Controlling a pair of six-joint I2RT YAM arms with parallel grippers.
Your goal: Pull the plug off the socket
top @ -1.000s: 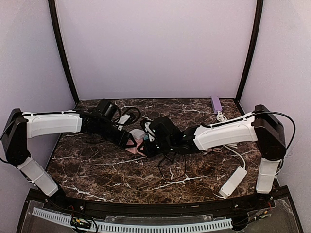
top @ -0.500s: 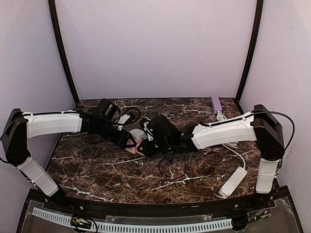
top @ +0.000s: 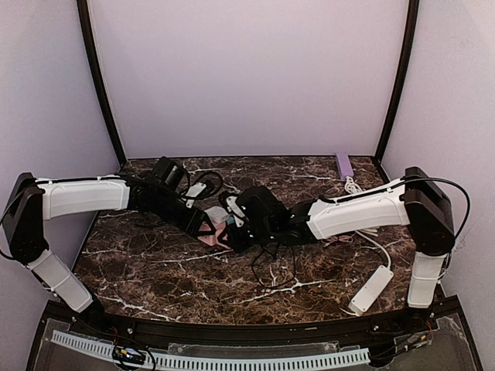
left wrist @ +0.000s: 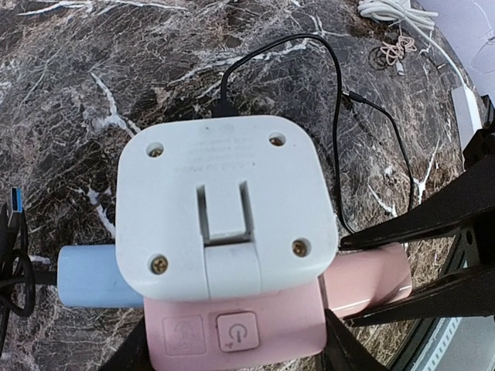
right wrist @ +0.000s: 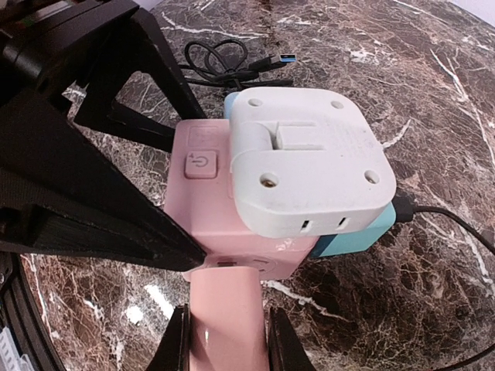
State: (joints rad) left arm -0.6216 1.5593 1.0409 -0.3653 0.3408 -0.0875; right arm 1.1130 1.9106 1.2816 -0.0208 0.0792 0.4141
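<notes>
Hold the socket (left wrist: 232,328) steady with the left gripper (left wrist: 236,352), pressed tight on its two sides. Pull only with the right gripper (right wrist: 228,340), pinched shut on the pink plug (right wrist: 228,305) sticking out of the socket's side. Pull straight back along the plug, not up and not sideways, so as not to bend the pins. Go slow at first, then firm. Watch out for the white charger block (right wrist: 309,166) stuck on the socket's face, and the blue piece (left wrist: 89,277) beside it: no bumping them. Mind the black cable (left wrist: 340,139) running from the blue piece over the table (top: 155,270). Looks not yet pulled out: no gap to see between plug and socket.

Reaches in low from the left with the left arm (top: 85,197), long and almost flat. Does the same from the right with the right arm (top: 356,212). Meets nose to nose near the middle of the table, with the socket between both grippers, either just above the marble top or resting on it, hard to tell which.
</notes>
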